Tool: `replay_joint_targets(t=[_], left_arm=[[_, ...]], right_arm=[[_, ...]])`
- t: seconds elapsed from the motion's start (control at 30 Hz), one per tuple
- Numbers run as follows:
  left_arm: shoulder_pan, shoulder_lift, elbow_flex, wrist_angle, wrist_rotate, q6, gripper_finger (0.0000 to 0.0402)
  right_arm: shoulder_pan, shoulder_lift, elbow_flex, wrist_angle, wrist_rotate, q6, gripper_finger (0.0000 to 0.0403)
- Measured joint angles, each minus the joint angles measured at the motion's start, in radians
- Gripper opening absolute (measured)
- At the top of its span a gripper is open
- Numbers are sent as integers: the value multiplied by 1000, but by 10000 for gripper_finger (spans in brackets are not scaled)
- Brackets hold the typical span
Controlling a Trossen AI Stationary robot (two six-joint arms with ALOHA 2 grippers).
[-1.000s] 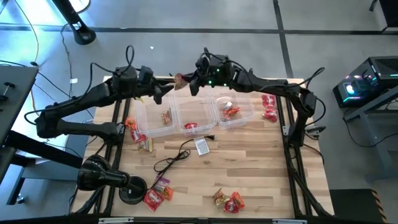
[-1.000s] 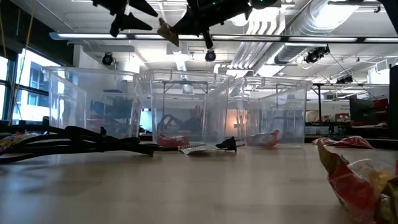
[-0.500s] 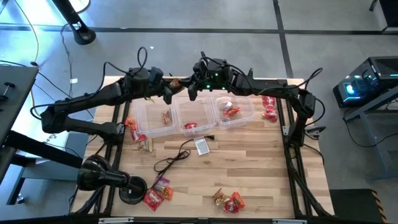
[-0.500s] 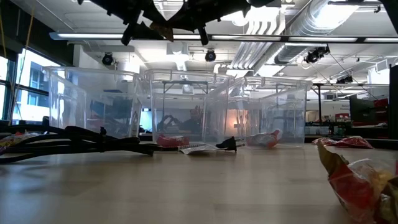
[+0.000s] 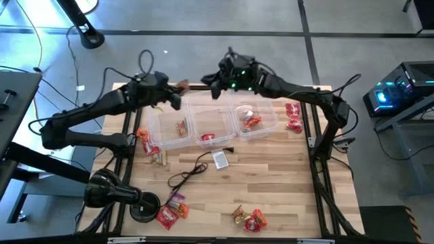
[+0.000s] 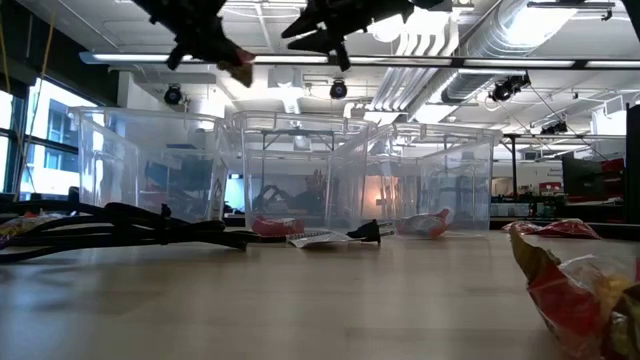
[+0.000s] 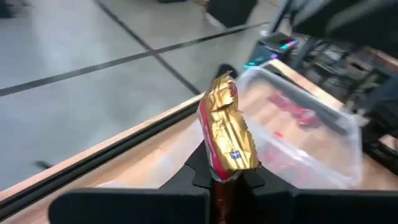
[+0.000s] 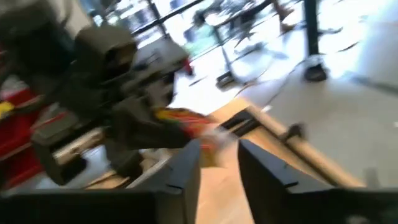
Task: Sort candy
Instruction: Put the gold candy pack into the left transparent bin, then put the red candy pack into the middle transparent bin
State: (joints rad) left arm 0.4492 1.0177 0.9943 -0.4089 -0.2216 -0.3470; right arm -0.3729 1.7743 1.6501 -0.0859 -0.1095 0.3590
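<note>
The left gripper [image 5: 178, 97] holds a gold-wrapped candy [image 7: 227, 132] pinched by its lower end between closed fingers, high over the table's far edge near the far corner of the left clear bin [image 5: 167, 129]. The candy stands upright out of the fingers, its long axis in line with the gripper's reach and its free crimped end pointing away from the wrist, toward the right arm's side. The right gripper [image 5: 215, 86] hangs just beyond the middle bin [image 5: 211, 125], its fingers [image 8: 186, 165] parted with nothing between them; its wrist view looks across at the left gripper and the candy. I judge the step in hand to be carrying this gold piece to its bin. A similar brown-gold piece [image 5: 181, 127] already lies in the left bin, while the middle and right bin [image 5: 258, 120] hold red ones, so the next move likely calls for bringing the gripper back over the left bin, lowering it past the rim and opening. More candy lies loose on the table's near side [image 5: 247, 218].
</note>
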Motion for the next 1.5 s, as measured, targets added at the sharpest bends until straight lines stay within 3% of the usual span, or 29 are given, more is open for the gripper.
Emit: replay_joint_targets(t=[0.1,0.23,0.37,0.43,0.7,1.03,1.2,1.5], left_arm=[[26,-58,0,-80,-44,-47,4],[49,-93,1,-364,-64,-217,2],[50,-54,0,-697,-57,-377,1],[48,-27,-1,-775,-77,-405,5],[16,55,0,-578,-52,-341,76],[22,131,0,-644,-49,-288,195],[27,103,0,-643,-86,-252,222],[85,74,0,-640,-78,-224,228]], right_arm=[[-23,-23,0,-23,34,-46,140],[-41,-39,0,-65,33,-80,175],[-56,-40,0,-151,33,-104,185],[-63,-40,0,-177,36,-127,186],[-70,-119,0,-303,62,-252,186],[-68,-248,-51,-733,329,-265,186],[-109,-355,-254,-757,416,-131,186],[-346,-506,-544,-893,561,363,186]])
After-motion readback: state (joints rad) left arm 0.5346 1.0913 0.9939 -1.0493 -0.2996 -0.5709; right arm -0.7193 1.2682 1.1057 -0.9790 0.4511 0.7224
